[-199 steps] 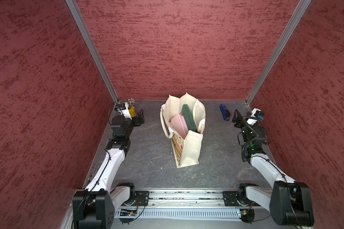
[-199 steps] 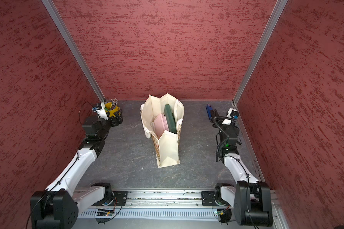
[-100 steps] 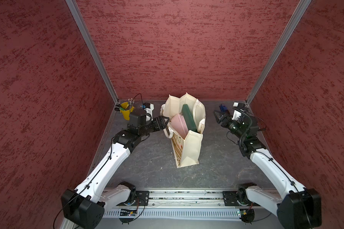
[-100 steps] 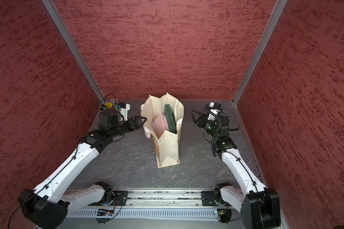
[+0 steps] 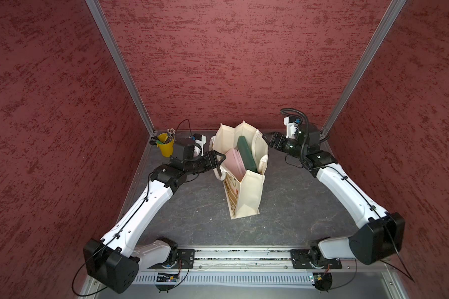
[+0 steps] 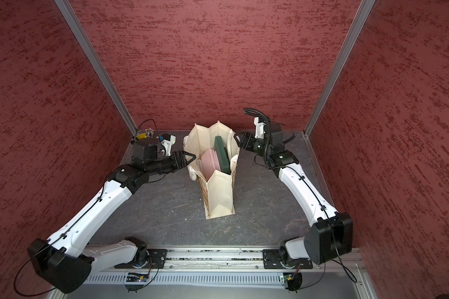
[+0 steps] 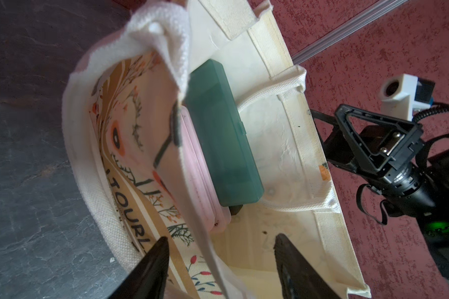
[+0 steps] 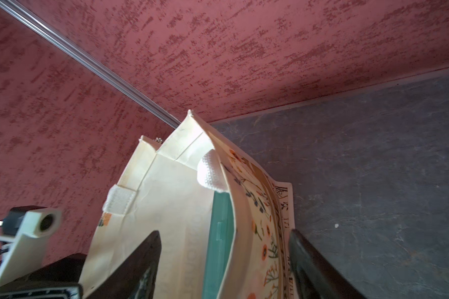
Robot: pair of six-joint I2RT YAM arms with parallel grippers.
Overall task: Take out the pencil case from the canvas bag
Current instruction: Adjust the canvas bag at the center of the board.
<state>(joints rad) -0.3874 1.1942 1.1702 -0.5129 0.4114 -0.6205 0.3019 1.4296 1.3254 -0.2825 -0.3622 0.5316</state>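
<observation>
The cream canvas bag [image 5: 246, 196] [image 6: 219, 196] stands upright and open mid-table. A dark green pencil case [image 5: 246, 155] [image 6: 222, 155] [image 7: 221, 134] [image 8: 218, 240] leans inside it, against a flat pink item [image 5: 233, 163] [image 7: 197, 165]. My left gripper [image 5: 219, 161] [image 6: 191, 159] [image 7: 221, 236] is open at the bag's left rim, one finger outside the printed face and one over the inside. At the far right rim my right gripper [image 5: 267, 141] [image 6: 237, 141] [image 8: 224, 231] is also open and straddles that wall. Neither holds anything.
A small yellow bucket [image 5: 165, 146] [image 6: 141, 136] with pens stands in the back left corner, just behind my left wrist. Red walls close in the table on three sides. A white bag handle [image 7: 163, 31] droops over the left rim.
Both arms have swung in from the back corners to the bag's rim, one on each side. The left jaws have narrowed somewhat around the bag wall.
</observation>
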